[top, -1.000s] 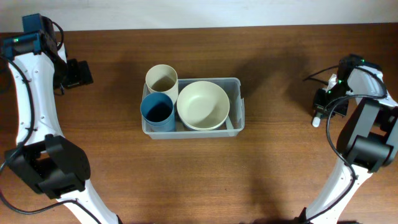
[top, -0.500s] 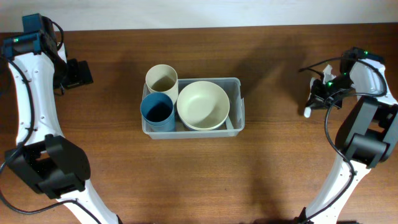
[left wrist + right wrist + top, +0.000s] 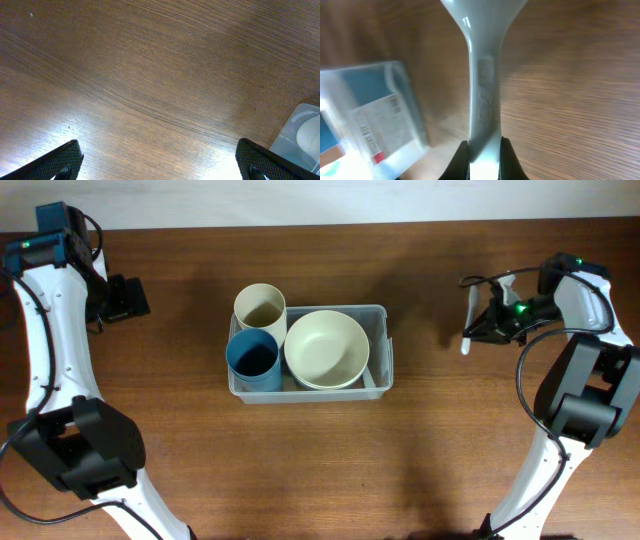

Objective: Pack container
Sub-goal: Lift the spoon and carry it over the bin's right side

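Right fingers [image 3: 463,164], clamping a white spoon [image 3: 482,75], moved toward the container [image 3: 384,340] rim (left fingers [image 3: 60,162] spread).

A brown wood-grain table [image 3: 320,470] is filling the view, a pale wall [image 3: 300,200] is bordering its far edge, and bright light is glaring off the wood.

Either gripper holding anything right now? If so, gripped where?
The right gripper is shut on a white spoon, pinched near the end of its handle, with the wider end pointing away from the fingers. The left gripper is open and empty.
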### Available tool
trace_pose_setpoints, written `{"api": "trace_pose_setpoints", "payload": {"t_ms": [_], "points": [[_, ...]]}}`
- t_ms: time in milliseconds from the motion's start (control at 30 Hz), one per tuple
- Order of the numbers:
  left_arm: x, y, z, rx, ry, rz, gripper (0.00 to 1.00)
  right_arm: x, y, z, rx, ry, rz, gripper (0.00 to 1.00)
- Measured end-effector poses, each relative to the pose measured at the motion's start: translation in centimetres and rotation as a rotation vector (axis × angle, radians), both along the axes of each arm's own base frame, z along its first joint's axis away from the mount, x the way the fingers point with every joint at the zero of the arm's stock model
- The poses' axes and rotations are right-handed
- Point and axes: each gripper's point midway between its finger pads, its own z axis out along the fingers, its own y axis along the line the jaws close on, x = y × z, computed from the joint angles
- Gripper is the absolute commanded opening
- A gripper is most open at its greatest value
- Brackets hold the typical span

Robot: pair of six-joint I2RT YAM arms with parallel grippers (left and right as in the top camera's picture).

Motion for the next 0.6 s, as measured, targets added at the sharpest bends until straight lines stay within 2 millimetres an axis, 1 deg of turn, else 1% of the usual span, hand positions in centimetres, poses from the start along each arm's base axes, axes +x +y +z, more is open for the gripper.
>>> {"api": "trace_pose_setpoints", "payload": {"t_ms": [100, 333, 400, 467, 533, 600], "points": [[0.0, 0.0, 0.0, 0.0, 0.0, 0.0, 1.0, -0.1, 1.2, 1.0, 0.066, -0.019, 0.022, 0.07], [0.0, 0.0, 0.0, 0.0, 0.0, 0.0, 1.0, -0.1, 4.9, 5.5, 0.215, -0.09, 0.119, 0.07], [0.0, 0.0, 0.0, 0.0, 0.0, 0.0, 1.0, -0.1, 6.3, 7.1, 0.249, -0.117, 0.16, 0.08], [0.0, 0.0, 0.0, 0.0, 0.0, 0.0, 1.0, -0.1, 7.4, 8.2, 0.266, -0.139, 0.193, 0.08], [0.0, 0.0, 0.0, 0.0, 0.0, 0.0, 1.0, -0.1, 8.5, 9.1, 0.276, -0.155, 0.228, 0.08], [0.0, 0.0, 0.0, 0.0, 0.0, 0.0, 1.0, -0.8, 10.5, 9.8, 0.307, -0.149, 0.275, 0.08]]}}
